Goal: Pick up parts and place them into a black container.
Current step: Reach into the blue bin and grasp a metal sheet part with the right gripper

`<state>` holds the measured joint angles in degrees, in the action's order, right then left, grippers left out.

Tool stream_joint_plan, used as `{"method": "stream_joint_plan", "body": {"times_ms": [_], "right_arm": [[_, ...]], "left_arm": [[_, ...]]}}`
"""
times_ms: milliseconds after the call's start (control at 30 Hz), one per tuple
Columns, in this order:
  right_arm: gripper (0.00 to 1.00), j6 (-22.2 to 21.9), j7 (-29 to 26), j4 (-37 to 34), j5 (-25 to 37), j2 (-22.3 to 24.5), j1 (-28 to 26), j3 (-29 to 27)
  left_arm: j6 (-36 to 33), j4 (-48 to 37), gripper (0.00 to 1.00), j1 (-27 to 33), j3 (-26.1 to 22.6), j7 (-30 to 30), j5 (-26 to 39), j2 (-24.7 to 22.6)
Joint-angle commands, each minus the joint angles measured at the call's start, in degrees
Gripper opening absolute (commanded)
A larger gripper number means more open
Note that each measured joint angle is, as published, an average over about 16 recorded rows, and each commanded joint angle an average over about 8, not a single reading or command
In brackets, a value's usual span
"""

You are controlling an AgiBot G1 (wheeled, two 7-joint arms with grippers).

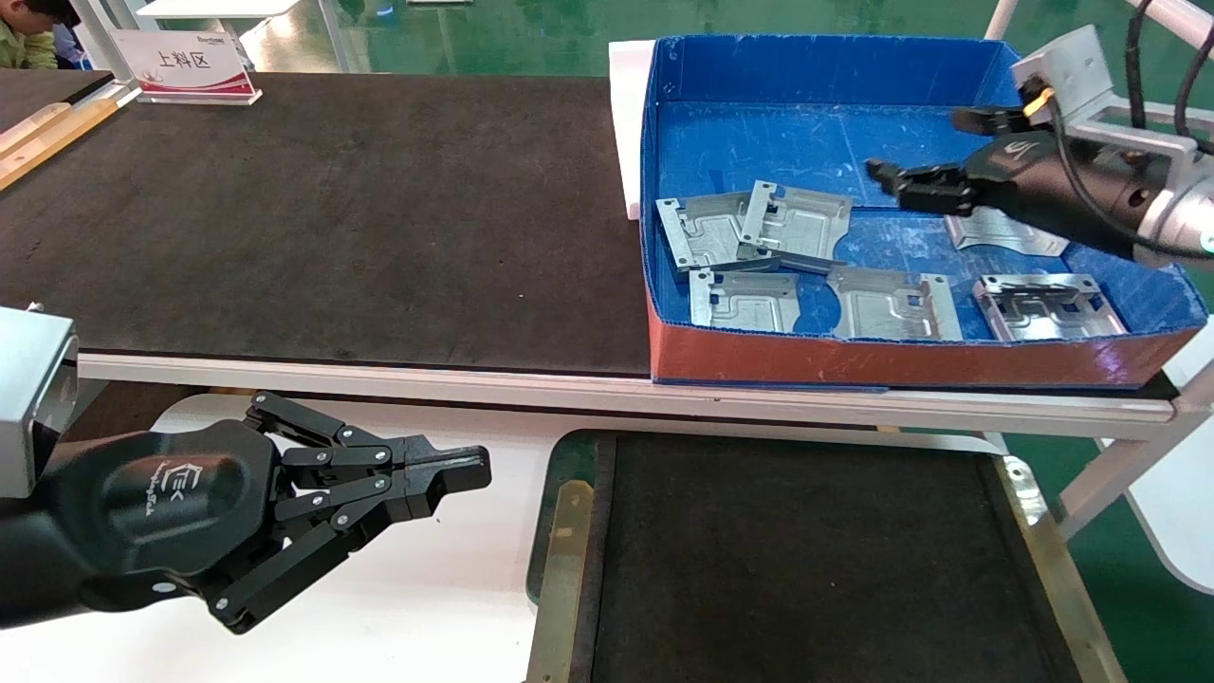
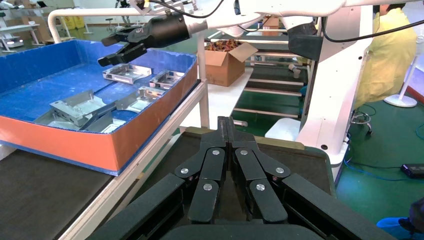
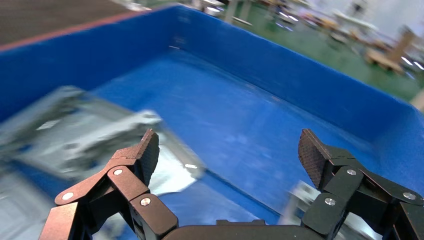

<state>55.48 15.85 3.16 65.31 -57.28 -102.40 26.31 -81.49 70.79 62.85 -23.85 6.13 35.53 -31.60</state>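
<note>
Several silver-grey parts (image 1: 797, 220) lie in the blue box (image 1: 816, 66): two overlap at its left (image 1: 707, 228), others lie along its red front (image 1: 892, 304). My right gripper (image 1: 915, 142) is open and empty, hovering above the box floor to the right of the overlapping pair. In the right wrist view its gripper (image 3: 230, 150) spans blue floor, with a part (image 3: 90, 130) beside one fingertip. The black container (image 1: 569, 531) sits at the front, below the table; I see no part in it. My left gripper (image 1: 484, 465) is shut and empty, left of the container.
A long black mat (image 1: 332, 209) covers the table left of the box. A white sign (image 1: 185, 66) stands at the far left corner. The table's pale front rail (image 1: 616, 394) runs between the box and the container. The left wrist view shows the box's red front (image 2: 75, 145).
</note>
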Motion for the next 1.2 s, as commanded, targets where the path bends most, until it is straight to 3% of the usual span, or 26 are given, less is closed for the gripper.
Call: {"method": "stream_joint_plan", "body": {"times_ms": [33, 600, 1200], "right_arm": [[1.0, -3.3, -0.4, -1.8, 0.2, -0.9, -0.9, 0.0], [1.0, -16.9, -8.7, -5.9, 1.6, -4.8, -4.0, 1.0], [1.0, -23.0, -19.0, -7.2, 3.5, -6.8, -1.2, 2.2]], "left_arm": [[0.0, 0.0, 0.98, 0.0, 0.0, 0.0, 0.0, 0.0], [0.0, 0.0, 1.0, 0.0, 0.0, 0.0, 0.0, 0.0], [0.0, 0.0, 1.0, 0.0, 0.0, 0.0, 0.0, 0.0]]}}
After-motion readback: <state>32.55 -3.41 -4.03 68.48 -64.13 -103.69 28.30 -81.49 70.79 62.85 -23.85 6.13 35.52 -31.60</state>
